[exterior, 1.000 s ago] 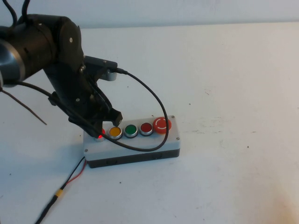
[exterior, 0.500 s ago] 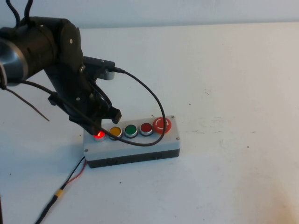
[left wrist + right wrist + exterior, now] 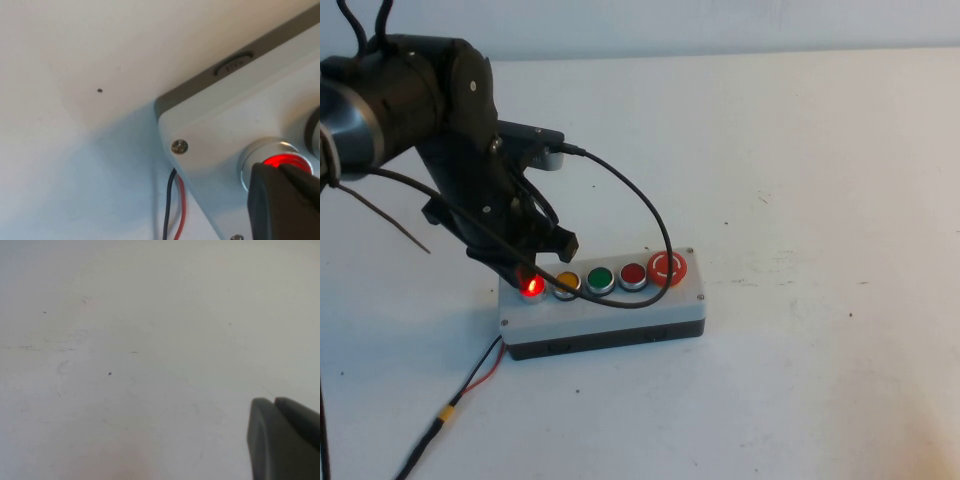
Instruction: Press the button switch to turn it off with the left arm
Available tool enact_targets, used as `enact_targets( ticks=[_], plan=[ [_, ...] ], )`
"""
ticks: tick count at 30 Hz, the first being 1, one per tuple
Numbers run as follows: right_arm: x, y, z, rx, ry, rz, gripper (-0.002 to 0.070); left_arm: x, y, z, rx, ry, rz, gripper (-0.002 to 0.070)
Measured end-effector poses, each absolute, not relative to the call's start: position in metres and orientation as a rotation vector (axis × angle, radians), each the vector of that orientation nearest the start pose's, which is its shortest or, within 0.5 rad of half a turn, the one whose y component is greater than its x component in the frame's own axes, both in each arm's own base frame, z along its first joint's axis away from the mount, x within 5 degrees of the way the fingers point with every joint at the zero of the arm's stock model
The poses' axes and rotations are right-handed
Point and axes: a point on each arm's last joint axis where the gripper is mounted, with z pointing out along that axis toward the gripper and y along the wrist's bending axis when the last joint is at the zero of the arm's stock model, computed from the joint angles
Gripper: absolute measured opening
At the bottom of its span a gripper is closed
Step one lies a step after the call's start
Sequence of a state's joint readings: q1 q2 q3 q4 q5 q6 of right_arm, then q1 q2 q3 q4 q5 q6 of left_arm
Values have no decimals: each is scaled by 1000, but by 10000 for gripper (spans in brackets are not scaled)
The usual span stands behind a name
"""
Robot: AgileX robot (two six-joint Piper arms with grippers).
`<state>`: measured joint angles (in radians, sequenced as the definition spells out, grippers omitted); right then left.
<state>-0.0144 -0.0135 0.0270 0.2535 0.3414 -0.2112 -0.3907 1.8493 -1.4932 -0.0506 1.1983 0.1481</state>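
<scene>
One second ago the left end effector [image 3: 532, 262] partly hid the button switch [image 3: 532, 287], and now it sits a bit lower, and the glowing red top shows; its fingers [image 3: 280, 200] are pressed together and hold nothing. The button switch is small and round with a silver ring, lit bright red, at the left end of the button row on the grey box [image 3: 605, 318] on the white desk [image 3: 820, 200]; the right end effector [image 3: 285, 440] is clenched too, above bare desk.
</scene>
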Motion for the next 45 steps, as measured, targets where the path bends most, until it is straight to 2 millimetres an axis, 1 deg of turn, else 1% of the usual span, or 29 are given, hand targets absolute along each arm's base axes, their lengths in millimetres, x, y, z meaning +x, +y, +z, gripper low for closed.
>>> enact_targets(
  ticks=[5, 7, 9, 11, 13, 15, 17, 19, 22, 24, 27, 33, 36, 38, 45],
  plan=[
    [53, 7, 175, -20, 1828, 87, -16, 344, -145, 246, 796, 2948, -92, -2],
    [53, 7, 175, -20, 1828, 87, -16, 343, -144, 250, 802, 2927, -94, -2],
    [53, 7, 175, -20, 1828, 87, -16, 338, -143, 258, 796, 2884, -100, -2],
    [53, 7, 175, -20, 1828, 87, -16, 328, -140, 274, 781, 2813, -110, -2],
    [53, 7, 175, -20, 1828, 87, -16, 313, -134, 294, 760, 2722, -119, -2],
    [53, 7, 175, -20, 1828, 87, -16, 291, -125, 318, 719, 2606, -136, -2],
    [53, 7, 175, -20, 1828, 87, -16, 267, -115, 331, 689, 2504, -148, -2],
    [53, 7, 175, -20, 1828, 87, -16, 243, -105, 339, 659, 2413, -159, -2],
    [53, 7, 175, -20, 1828, 87, -16, 206, -89, 341, 576, 2285, -189, -2],
    [53, 7, 175, -20, 1828, 87, -16, 184, -79, 335, 518, 2206, -208, -2],
    [53, 7, 175, -20, 1828, 87, -16, 155, -66, 324, 483, 2095, -211, -2],
    [53, 7, 175, -20, 1828, 87, -16, 112, -45, 293, 480, 1958, -177, -2],
    [53, 7, 175, -20, 1828, 87, -16, 99, -38, 282, 499, 1914, -138, -2],
    [53, 7, 175, -20, 1828, 87, -16, 93, -36, 275, 496, 1873, -134, -2],
    [53, 7, 175, -20, 1828, 87, -16, 79, -32, 250, 461, 1596, -163, -2]
  ],
)
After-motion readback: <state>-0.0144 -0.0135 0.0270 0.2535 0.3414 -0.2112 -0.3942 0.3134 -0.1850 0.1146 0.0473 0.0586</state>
